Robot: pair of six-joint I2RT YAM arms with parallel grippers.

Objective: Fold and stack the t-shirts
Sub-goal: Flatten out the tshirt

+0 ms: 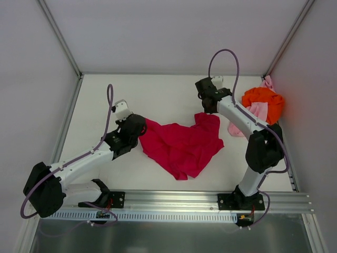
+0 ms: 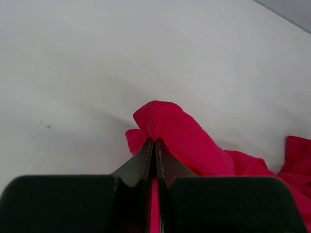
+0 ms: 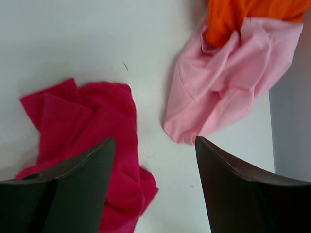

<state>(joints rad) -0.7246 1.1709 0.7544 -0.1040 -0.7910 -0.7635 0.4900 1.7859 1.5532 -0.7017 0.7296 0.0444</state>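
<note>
White tabletop (image 1: pixel 158 95) holds nothing folded yet: the crimson t-shirt (image 1: pixel 181 145) lies crumpled, one edge clamped in the left gripper (image 2: pixel 155 145), its other end under the right gripper (image 3: pixel 155 145), jaws apart and empty. The orange t-shirt (image 1: pixel 263 99) and pink t-shirt (image 3: pixel 223 87) sit heaped just beyond that gripper.

Looking down on a flat, matte white tabletop (image 1: pixel 158 100), evenly lit, showing only soft, faint shadows. Meeting a plain pale grey back wall panel (image 1: pixel 174 31) along the far edge. Running between a pale grey left wall panel (image 1: pixel 31 95) and a pale grey right wall panel (image 1: pixel 316 105). Joining at a slim silver metal left corner post (image 1: pixel 59 37) and a matching right corner post (image 1: pixel 288 37), both slanting outward toward the top of the overhead view. Ending at the near edge in a long ribbed aluminium rail (image 1: pixel 179 197), bordering a dull grey glossy strip (image 1: pixel 174 237) below it.
</note>
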